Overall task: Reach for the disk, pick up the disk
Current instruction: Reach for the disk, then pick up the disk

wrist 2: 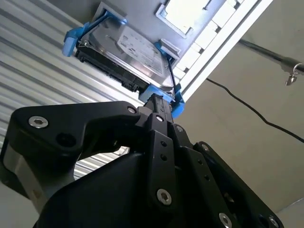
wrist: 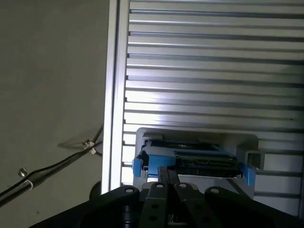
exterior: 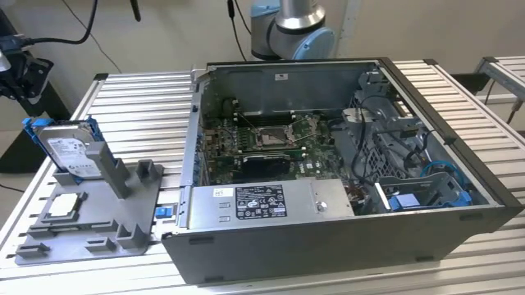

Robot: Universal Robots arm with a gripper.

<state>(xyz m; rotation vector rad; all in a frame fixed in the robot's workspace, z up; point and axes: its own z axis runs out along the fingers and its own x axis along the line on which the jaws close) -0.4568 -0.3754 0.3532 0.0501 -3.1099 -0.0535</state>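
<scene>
The disk is a silver-grey drive with a white label and a bright blue frame. It stands on edge in a slot of the grey holder at the exterior view's left. Both wrist views look along my gripper toward the disk. The black fingers lie together, pointing at the blue frame's corner with nothing between them. In the exterior view the gripper's dark body hangs at the left edge, above and left of the disk and apart from it.
A small square silver chip lies flat on the grey holder. The open computer case fills the middle and right of the ribbed metal table. A black cable runs across the floor past the table's edge.
</scene>
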